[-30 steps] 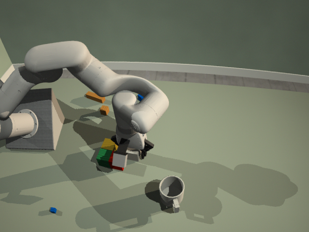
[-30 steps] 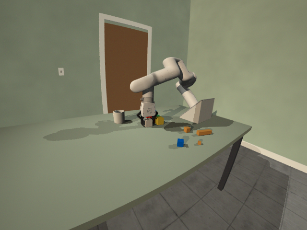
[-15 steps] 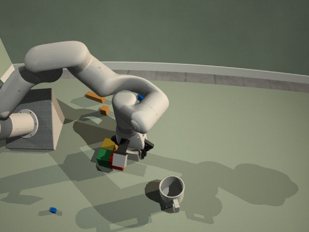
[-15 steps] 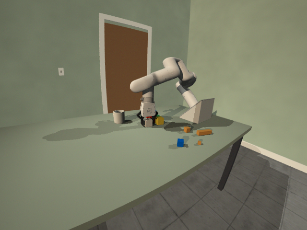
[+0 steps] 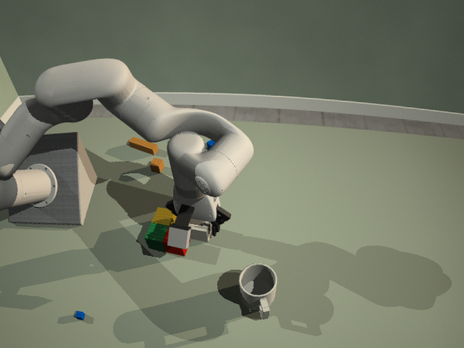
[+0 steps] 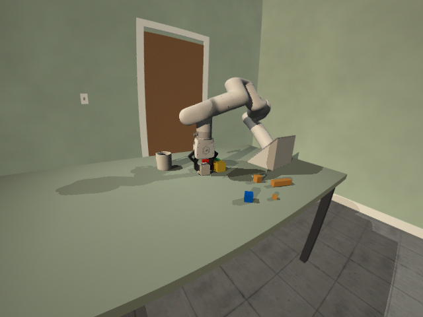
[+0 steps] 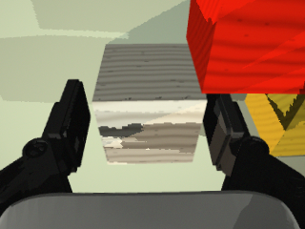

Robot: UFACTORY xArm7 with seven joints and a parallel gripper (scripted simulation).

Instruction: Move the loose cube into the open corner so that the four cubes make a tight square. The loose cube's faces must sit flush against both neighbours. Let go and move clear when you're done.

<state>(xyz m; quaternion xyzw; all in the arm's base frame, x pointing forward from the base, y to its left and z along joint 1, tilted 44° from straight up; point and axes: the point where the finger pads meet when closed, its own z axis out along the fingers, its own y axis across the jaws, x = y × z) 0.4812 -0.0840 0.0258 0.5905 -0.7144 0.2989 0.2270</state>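
Grey cube [image 5: 201, 232] [image 6: 204, 169] [image 7: 150, 102] sat beside red cube [image 5: 177, 250] [image 6: 205, 160] [image 7: 253, 48];
gripper [image 5: 201, 225] [image 6: 203, 166] [image 7: 146, 97] stood spread around it; green cube [image 5: 156, 236] adjoined red cube.

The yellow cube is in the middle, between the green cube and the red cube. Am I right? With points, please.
Not quite: the green cube [image 5: 154, 236] [image 6: 217, 159] is in the middle, between the yellow cube [image 5: 162, 215] [image 6: 220, 166] [image 7: 260, 114] and the red cube [image 5: 177, 251] [image 6: 205, 160] [image 7: 253, 48]. The top view shows it.
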